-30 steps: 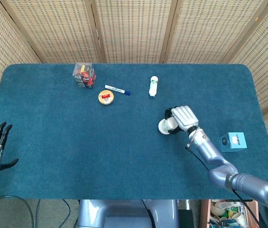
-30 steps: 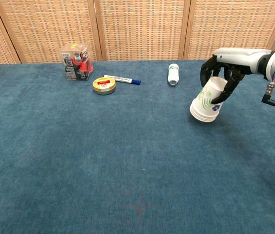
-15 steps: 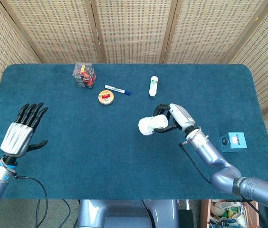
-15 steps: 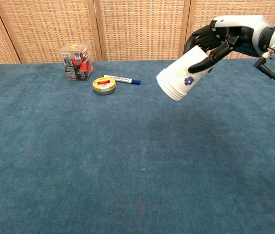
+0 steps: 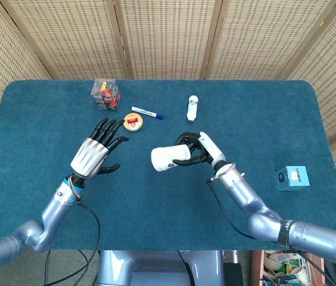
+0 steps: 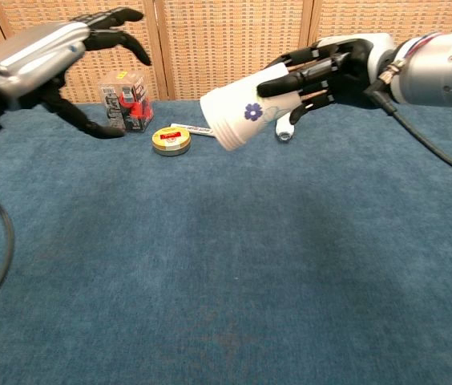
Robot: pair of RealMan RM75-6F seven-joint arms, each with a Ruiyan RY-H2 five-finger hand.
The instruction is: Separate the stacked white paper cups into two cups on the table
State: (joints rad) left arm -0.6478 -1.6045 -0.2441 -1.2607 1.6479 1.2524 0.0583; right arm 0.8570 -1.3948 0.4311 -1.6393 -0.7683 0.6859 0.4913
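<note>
a dark teal carpeted table [image 5: 257, 107] stood before woven rattan screen panels [image 5: 168, 36]. the right hand [image 5: 199, 152] held the stacked white paper cups [image 5: 171, 158] on their side in the air above the middle of the table, fingers wrapped round the base end and the mouth pointing toward the left hand [image 5: 96, 154]. the chest view showed a purple flower print on the cups' side. the left hand hung above the table's left half with its fingers spread apart and nothing in them, well apart from the cups. near the back edge sat a clear plastic box with red contents [image 5: 106, 94], and near it a round yellow tin [image 5: 132, 122], with a blue-capped marker [image 5: 147, 112] just beside the tin. a small white bottle [image 5: 192, 108] lay on its side further right. a small light-blue box [image 5: 293, 177] rested near the table's right edge.
</note>
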